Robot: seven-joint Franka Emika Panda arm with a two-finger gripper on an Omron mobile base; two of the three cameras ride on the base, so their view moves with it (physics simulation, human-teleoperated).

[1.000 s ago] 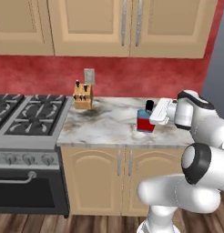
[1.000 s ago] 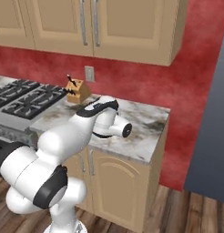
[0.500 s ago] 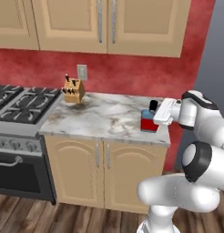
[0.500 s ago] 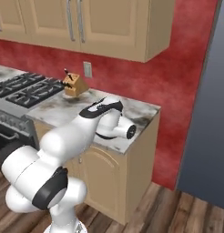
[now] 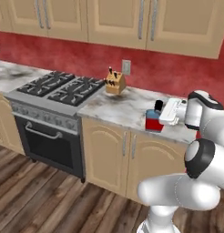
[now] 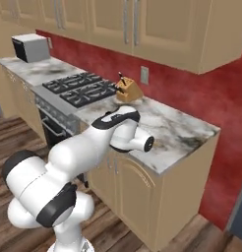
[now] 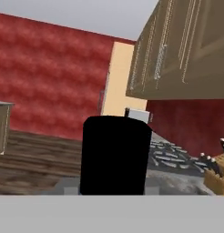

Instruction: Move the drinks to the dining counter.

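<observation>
Against the white hand of the arm, above the near right part of the marbled tabletop (image 5: 118,109), sits the squat blue flask-shaped bottle with red label and black cap (image 5: 154,119). The pincer (image 5: 163,117) is clenched on it; in the hand view the black cap (image 7: 115,154) looms right in front of the camera. I cannot tell whether the bottle's base is lifted off the marble. Left of the bottle and farther back stands the wooden knife block (image 5: 115,83), and beyond that the grey gas stove (image 5: 63,88). Compared with a second ago the whole kitchen has slid across both base views while the bottle kept its place at the hand. That suggests the base is driving, probably starting the carry toward the dining counter.
</observation>
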